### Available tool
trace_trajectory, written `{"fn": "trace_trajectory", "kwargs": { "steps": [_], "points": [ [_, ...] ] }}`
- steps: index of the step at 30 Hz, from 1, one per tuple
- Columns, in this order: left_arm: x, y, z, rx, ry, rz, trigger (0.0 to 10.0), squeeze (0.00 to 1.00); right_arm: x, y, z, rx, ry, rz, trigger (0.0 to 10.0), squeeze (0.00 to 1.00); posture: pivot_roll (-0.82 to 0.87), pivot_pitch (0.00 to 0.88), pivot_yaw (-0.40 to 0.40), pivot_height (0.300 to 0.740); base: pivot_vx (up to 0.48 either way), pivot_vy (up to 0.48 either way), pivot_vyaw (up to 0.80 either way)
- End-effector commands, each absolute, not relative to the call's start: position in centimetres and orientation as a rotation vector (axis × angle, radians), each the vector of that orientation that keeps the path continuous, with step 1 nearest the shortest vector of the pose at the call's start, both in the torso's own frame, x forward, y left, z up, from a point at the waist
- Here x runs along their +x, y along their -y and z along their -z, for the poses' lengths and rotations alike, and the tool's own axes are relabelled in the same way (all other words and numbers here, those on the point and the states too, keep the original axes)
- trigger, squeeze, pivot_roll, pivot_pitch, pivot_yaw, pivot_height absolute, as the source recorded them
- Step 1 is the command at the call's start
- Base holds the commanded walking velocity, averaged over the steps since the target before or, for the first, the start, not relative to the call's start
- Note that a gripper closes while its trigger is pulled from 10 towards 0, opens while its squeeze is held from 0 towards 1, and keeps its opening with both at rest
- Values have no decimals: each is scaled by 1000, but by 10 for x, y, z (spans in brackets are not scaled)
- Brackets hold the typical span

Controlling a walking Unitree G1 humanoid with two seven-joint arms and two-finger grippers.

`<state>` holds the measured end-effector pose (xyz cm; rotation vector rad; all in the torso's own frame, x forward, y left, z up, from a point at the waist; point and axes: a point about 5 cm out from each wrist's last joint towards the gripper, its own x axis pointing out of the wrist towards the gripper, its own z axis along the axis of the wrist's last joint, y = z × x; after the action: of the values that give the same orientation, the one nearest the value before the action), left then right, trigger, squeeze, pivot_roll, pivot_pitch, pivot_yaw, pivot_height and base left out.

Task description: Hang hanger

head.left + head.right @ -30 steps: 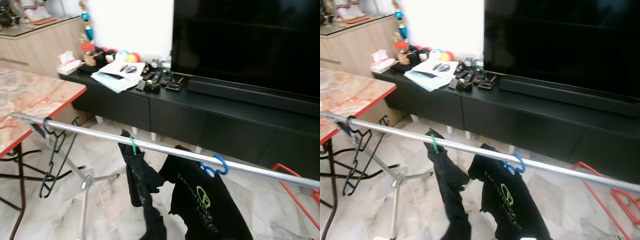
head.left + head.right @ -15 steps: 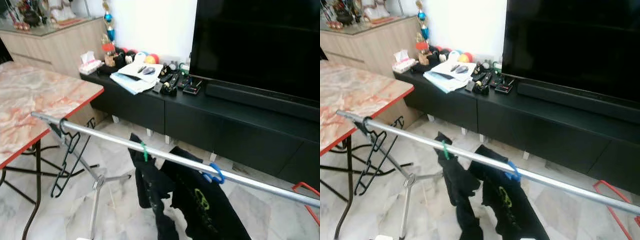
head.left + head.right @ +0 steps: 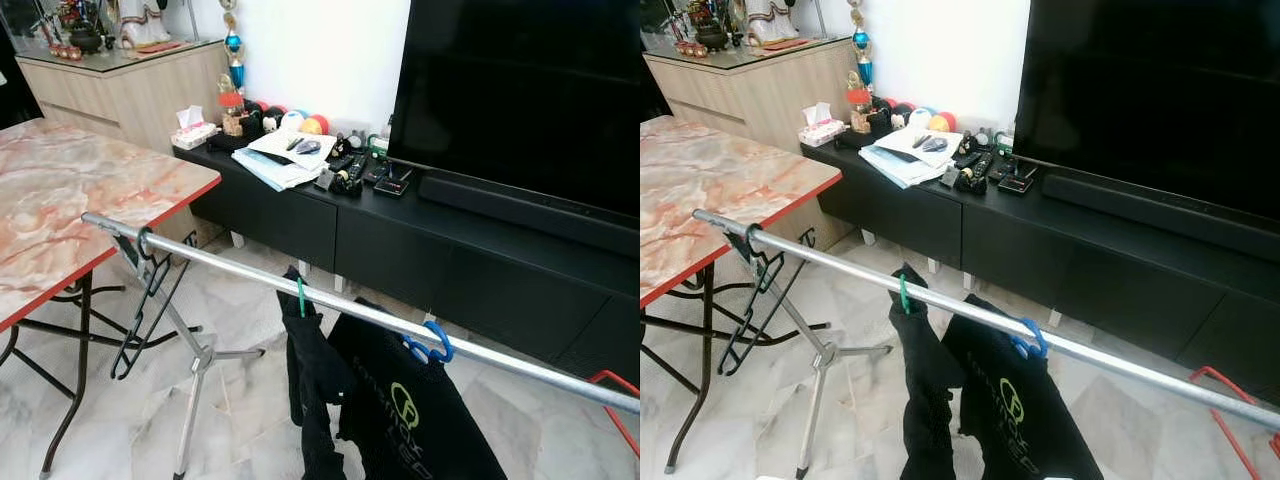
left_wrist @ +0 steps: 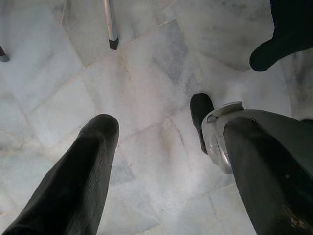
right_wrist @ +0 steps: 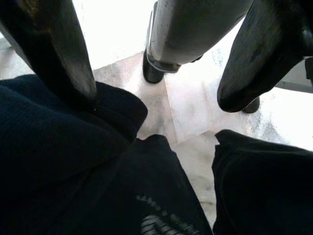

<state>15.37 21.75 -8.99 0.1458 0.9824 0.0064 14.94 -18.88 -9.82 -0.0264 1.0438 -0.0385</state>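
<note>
- On the far left, a desk (image 3: 90, 210) with a marbled top and red edge is standing on thin black legs, with a pale wooden cabinet (image 3: 130, 95) sitting behind it against the wall.
- Beside the desk's near corner, a silver rail (image 3: 330, 305) is running across the room, sloping down towards the right, and a tripod stand (image 3: 195, 385) is holding up its left end.
- Near that left end, an empty black hanger (image 3: 140, 305) is hanging from the rail by its hook.
- Further along, a green hanger hook (image 3: 300, 297) is sitting over the rail, carrying a dark garment (image 3: 315, 385) that is drooping towards the marble floor (image 3: 120, 420).
- Just beside it, a blue hanger hook (image 3: 432, 343) is gripping the rail, holding a black T-shirt (image 3: 415, 420) with a green printed logo.
- Behind the rail, a long black TV cabinet (image 3: 420, 245) is holding papers (image 3: 285, 160), remote controls (image 3: 350, 175) and coloured balls (image 3: 300, 122), with a big dark television (image 3: 530, 90) standing on it to the right.
- At the far right edge, a red hanger (image 3: 618, 395) is up at the height of the rail.
- The left claw (image 4: 164, 161) is pointing down at the marble floor with its fingers spread apart and holding nothing.
- The right claw (image 5: 156, 73) is hovering over dark cloth (image 5: 73, 181), its fingers spread and gripping nothing.
</note>
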Motion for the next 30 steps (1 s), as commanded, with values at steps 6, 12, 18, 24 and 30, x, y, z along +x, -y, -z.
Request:
{"fn": "trace_trajectory", "kwargs": {
  "steps": [6,12,18,24,30],
  "points": [
    [143,-220,94,145,-1035,-12,10000,0,153,186,97,-29,-1036,38,10000,0,-33,22,18,740,0,273,0],
    [138,-221,96,142,-1054,-13,10000,0,154,186,97,-42,-1029,24,10000,0,-29,24,19,740,0,270,133],
    [137,-222,97,143,-1067,-15,10000,0,154,185,97,-34,-1026,30,10000,0,-29,25,20,740,0,269,764],
    [139,-220,96,142,-1070,-10,10000,0,153,185,97,-22,-1028,39,10000,0,-29,27,19,740,0,269,68],
    [142,-217,96,138,-1070,-6,10000,0,153,185,97,-19,-1033,34,10000,0,-29,28,19,740,0,269,0]
  ]
}}
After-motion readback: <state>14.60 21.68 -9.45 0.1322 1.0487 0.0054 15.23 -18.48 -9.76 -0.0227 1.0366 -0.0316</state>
